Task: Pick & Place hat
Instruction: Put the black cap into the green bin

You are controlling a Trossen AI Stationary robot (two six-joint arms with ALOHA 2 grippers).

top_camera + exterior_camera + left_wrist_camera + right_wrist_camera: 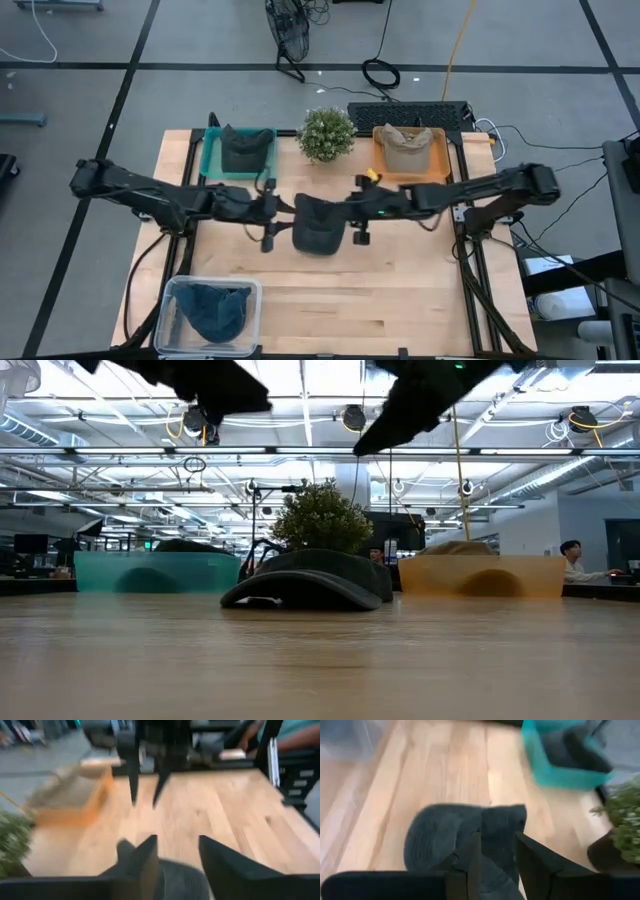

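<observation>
The dark hat (318, 228) lies flat in the middle of the worktop (400, 290), brim down, resting free in the low view with both arms raised above it. In the overhead view the left hand (272, 212) sits at the hat's nine o'clock edge and the right hand (352, 212) at its three o'clock edge, each just beside the fabric.

In the left wrist view the left hand's fingers (145, 862) stand apart with a clear gap and nothing between them; the hat shows below them. In the right wrist view the right hand's fingers (470, 857) are likewise parted, hanging over the hat's crown and holding nothing. So neither hand has a grip.

At twelve o'clock on the worktop stands a small potted plant (326, 133), with a teal tray (210, 160) at eleven o'clock carrying a dark hat and an orange tray (440, 165) at one o'clock carrying a tan one. A clear bin (175, 300) at seven o'clock holds dark blue cloth.

By my reading, this is either the moment just before a pick or just after a set-down; these pictures alone do not tell which. If the hat is to go on, one hand needs to drop onto the brim or crown edge, pinch soft fabric firmly, and lift clear before heading for a tray. The teal one seems likely, given the matching colour.
</observation>
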